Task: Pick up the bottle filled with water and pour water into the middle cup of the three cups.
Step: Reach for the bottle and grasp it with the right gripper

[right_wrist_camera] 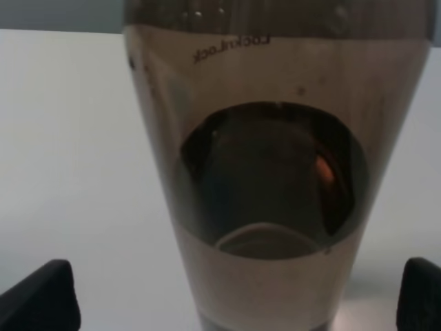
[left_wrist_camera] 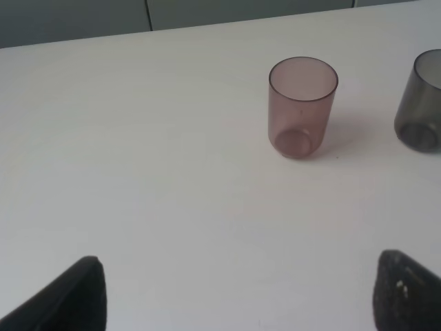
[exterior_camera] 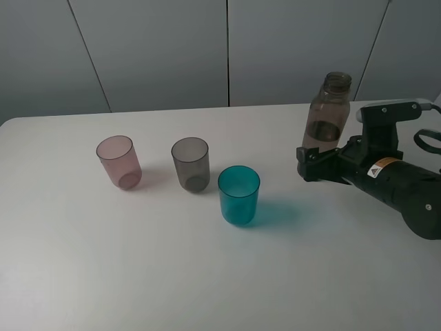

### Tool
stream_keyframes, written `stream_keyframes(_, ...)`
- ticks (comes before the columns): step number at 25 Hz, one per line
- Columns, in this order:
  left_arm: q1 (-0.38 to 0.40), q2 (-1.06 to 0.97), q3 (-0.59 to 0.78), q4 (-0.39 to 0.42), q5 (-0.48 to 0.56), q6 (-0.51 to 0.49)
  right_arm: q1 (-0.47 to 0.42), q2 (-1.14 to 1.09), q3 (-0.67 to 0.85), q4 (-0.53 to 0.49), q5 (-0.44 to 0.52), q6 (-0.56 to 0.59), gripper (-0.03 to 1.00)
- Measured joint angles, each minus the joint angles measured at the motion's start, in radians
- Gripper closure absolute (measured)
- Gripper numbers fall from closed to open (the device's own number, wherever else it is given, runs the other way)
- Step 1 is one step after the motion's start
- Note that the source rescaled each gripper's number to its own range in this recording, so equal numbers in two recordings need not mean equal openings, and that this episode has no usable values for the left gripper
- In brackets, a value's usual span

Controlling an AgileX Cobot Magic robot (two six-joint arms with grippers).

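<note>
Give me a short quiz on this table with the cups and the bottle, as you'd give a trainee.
1. Which cup stands nearest the bottle? A: the pink cup. B: the grey cup. C: the teal cup.
2. True or false: the right arm's jaws are shut tight on the bottle.
3. What colour is the middle cup of the three?

Key:
1. C.
2. False: the jaws stand open, one on each side of the bottle.
3. Smoky grey.
</note>
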Motion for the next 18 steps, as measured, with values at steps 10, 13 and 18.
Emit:
stream_keyframes(10, 0.0, 0.0, 0.0, 0.0, 0.0, -0.004, 0.0, 0.155, -0.011, 0.057, -0.254, 0.025, -0.03)
stream_keyframes(13, 0.0, 0.0, 0.0, 0.0, 0.0, -0.004, 0.0, 0.186, -0.05, 0.057, -0.276, 0.025, -0.03)
stream_keyframes(18, 0.0, 0.0, 0.0, 0.0, 0.0, -0.004, 0.0, 0.235, -0.117, 0.057, -0.284, 0.025, -0.03)
